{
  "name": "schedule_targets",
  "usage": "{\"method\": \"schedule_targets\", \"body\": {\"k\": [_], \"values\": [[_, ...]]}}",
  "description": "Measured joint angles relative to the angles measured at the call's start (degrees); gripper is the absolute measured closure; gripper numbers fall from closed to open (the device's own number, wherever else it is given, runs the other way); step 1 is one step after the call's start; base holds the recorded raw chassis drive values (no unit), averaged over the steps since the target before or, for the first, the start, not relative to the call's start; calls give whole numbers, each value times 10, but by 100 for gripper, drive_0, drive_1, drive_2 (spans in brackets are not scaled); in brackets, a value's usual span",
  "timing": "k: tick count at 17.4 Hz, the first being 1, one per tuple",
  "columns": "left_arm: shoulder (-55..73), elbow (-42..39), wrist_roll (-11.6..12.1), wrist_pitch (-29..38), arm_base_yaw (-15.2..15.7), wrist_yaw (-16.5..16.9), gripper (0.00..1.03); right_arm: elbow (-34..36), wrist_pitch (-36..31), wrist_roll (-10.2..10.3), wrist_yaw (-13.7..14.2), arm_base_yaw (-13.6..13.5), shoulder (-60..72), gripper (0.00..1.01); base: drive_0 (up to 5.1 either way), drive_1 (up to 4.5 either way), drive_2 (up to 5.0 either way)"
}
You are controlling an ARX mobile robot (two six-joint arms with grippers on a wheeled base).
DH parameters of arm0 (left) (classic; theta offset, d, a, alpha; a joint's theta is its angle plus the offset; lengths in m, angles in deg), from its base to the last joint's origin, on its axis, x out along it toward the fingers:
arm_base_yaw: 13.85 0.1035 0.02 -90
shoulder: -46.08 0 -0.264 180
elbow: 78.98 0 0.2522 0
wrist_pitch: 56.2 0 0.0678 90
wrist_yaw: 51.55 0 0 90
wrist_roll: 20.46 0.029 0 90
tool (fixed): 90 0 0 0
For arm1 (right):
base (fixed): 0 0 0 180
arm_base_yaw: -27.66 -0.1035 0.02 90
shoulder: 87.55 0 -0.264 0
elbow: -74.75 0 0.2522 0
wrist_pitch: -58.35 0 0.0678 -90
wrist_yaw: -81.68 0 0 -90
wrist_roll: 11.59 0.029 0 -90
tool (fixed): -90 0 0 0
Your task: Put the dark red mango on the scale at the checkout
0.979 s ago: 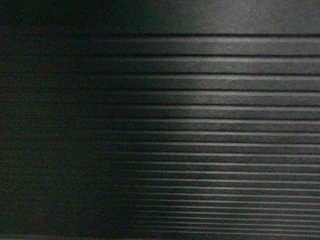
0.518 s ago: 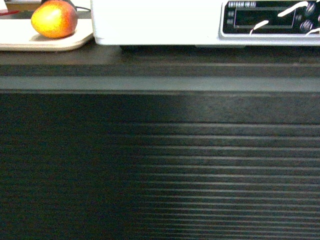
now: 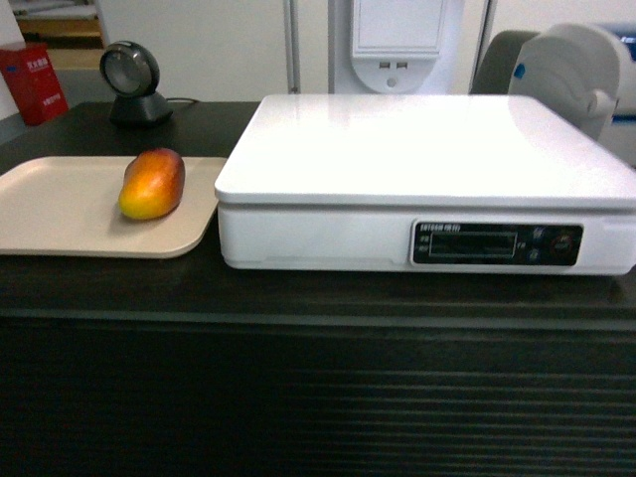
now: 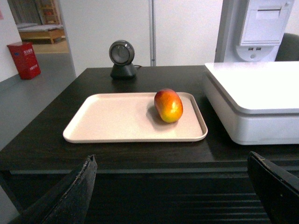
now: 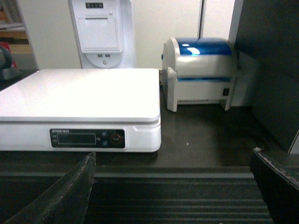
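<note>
The scale (image 5: 79, 100) is sitting on the dark desk (image 5: 205, 140), a white-and-blue printer (image 5: 201, 72) standing just beside it, as the right gripper's (image 5: 173, 196) fingers (image 5: 60, 196) are spread wide below.

A beige tray (image 4: 117, 121), round scanner (image 4: 122, 58), red box (image 4: 23, 59) and blue-lidded printer (image 5: 201, 72).

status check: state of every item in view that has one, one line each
dark red mango: lying on its side on the beige tray, not yet on the scale
scale: platform bare, display dark
left gripper: open, holding nothing
right gripper: open, holding nothing
</note>
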Motion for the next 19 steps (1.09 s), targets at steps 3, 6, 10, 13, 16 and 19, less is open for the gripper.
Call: {"method": "schedule_targets", "body": {"k": [3, 6, 10, 13, 16, 19], "values": [[0, 0, 0, 2, 0, 0, 5, 0, -2, 0, 0, 0, 0, 3, 0, 0, 0], [0, 0, 0, -2, 0, 1, 5, 0, -1, 0, 0, 0, 0, 3, 0, 0, 0], [0, 0, 0, 0, 0, 0, 5, 0, 0, 0, 0, 0, 0, 3, 0, 0, 0], [0, 0, 0, 0, 0, 0, 5, 0, 0, 0, 0, 0, 0, 3, 0, 0, 0], [0, 0, 0, 0, 0, 0, 5, 0, 0, 0, 0, 0, 0, 3, 0, 0, 0], [0, 0, 0, 0, 0, 0, 5, 0, 0, 0, 0, 0, 0, 3, 0, 0, 0]]}}
